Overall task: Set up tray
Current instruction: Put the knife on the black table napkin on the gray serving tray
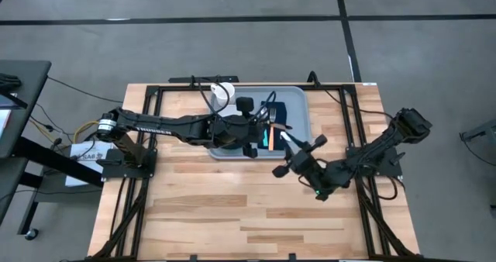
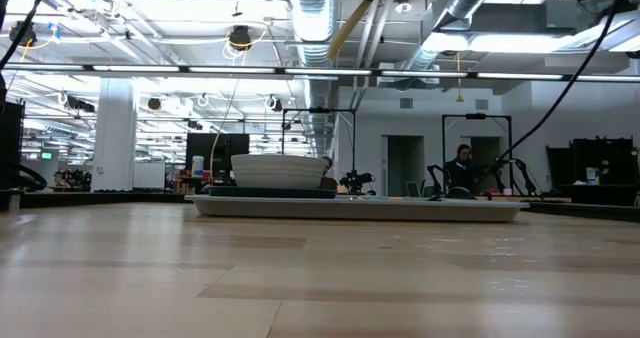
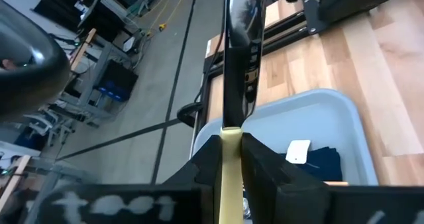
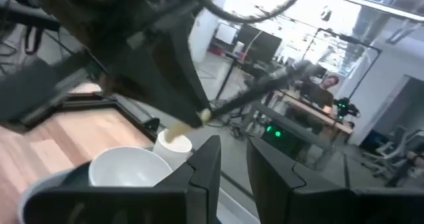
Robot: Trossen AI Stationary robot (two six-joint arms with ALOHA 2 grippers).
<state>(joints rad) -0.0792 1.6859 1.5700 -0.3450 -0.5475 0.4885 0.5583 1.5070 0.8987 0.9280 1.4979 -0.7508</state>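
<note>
The light blue-grey tray (image 1: 298,111) lies at the table's far middle and shows in the low view (image 2: 360,208). It carries a white bowl (image 2: 275,170) on a dark plate (image 2: 262,191) and a navy napkin (image 3: 324,166). My left gripper (image 1: 260,138) is above the tray's near part, shut on a long utensil (image 3: 230,65) with a pale tan end and a dark shiny end. My right gripper (image 1: 288,155) hovers over the tray's near right part. Its fingers (image 4: 234,164) stand a narrow gap apart with nothing between them. My left gripper pinches the utensil's pale tan part (image 3: 229,141) between its two fingers, close to where the dark part begins. The fingers lie across the utensil. The utensil is lifted clear and tilted, and its tan end (image 2: 347,28) shows high above the tray.
A white cup (image 1: 221,91) stands at the tray's far left corner. Black frame rails (image 1: 147,115) run along the table's left, right and far sides. Bare wood (image 1: 232,208) fills the near half of the table. A person sits in the room beyond (image 2: 462,163).
</note>
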